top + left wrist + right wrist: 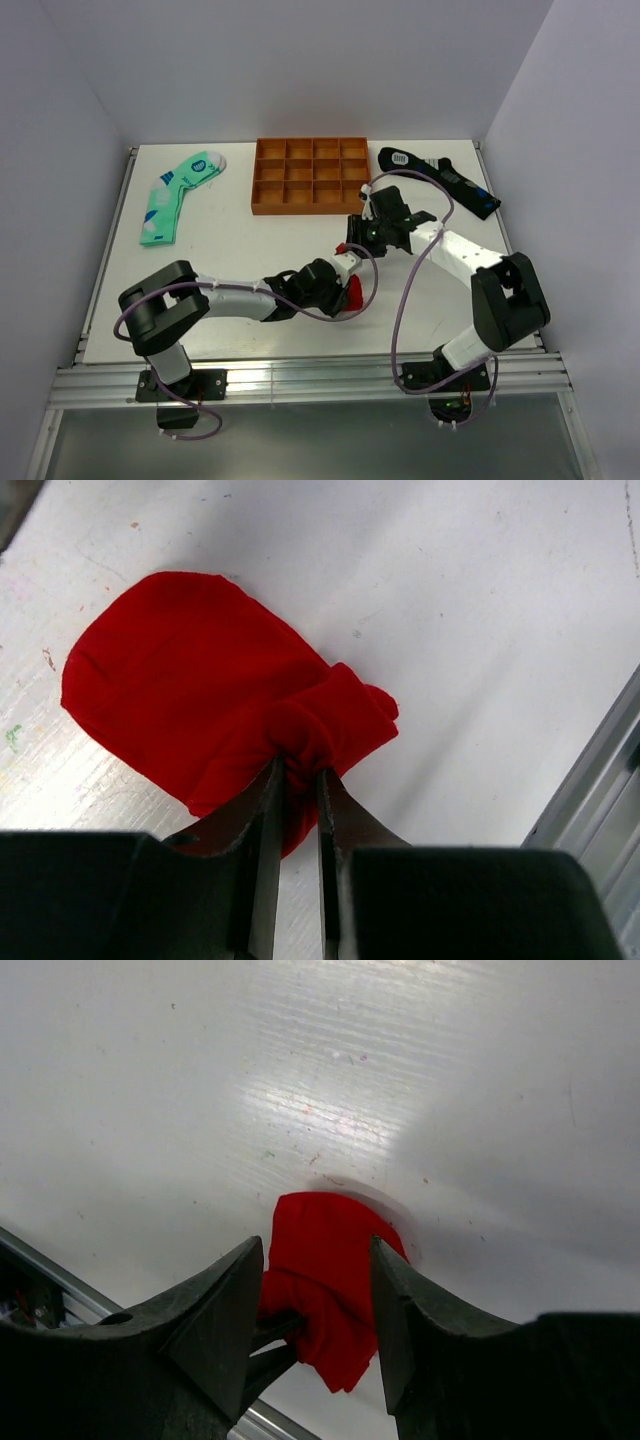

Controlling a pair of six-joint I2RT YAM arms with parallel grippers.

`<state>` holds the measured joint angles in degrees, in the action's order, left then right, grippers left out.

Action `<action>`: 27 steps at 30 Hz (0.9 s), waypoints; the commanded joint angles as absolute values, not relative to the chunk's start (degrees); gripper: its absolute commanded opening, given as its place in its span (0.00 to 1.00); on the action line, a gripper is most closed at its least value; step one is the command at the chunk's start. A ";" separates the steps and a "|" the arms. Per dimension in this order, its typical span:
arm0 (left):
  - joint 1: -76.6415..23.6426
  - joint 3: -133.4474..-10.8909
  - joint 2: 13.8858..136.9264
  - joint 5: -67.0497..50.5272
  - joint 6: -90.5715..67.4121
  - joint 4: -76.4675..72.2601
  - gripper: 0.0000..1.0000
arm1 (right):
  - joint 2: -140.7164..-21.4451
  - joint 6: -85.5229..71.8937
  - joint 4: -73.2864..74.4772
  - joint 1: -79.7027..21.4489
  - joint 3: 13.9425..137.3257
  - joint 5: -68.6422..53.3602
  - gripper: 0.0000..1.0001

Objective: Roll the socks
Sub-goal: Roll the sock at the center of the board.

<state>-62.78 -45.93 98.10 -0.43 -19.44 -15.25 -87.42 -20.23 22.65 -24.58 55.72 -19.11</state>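
A red sock [200, 680] lies partly bunched up on the white table, near the front middle in the top view [354, 297]. My left gripper [298, 768] is shut on the bunched fold at its near edge, and it shows in the top view [343, 286]. My right gripper [373, 232] is open and empty. It hovers above the table just behind the red sock. In the right wrist view the red sock [340, 1280] shows between and beyond the open right gripper [316, 1250], with the left fingers [272, 1338] pinching it from the left.
An orange compartment tray [310, 176] stands at the back middle. A green patterned sock [176, 196] lies at the back left, a black sock [441, 178] at the back right. The table's metal front rail [600, 790] runs close to the red sock.
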 commanded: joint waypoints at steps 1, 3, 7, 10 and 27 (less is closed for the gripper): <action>-63.02 -45.35 101.87 -3.34 -24.69 3.86 0.00 | -83.33 -22.93 18.72 -23.91 53.10 -16.53 0.54; -62.49 -45.53 101.78 -4.56 -26.80 5.88 0.00 | -82.62 -23.46 17.76 -23.47 52.12 -16.88 0.54; -61.61 -45.18 99.41 -7.99 -28.56 6.94 0.00 | -80.16 -23.38 16.35 -23.29 49.05 -16.35 0.54; -61.00 -44.91 97.83 -10.97 -29.18 8.00 0.00 | -77.80 -23.29 13.72 -23.03 45.90 -16.61 0.54; -58.36 -46.05 95.80 -16.51 -33.57 15.29 0.00 | -67.95 -24.61 0.38 -19.42 32.89 -28.55 0.54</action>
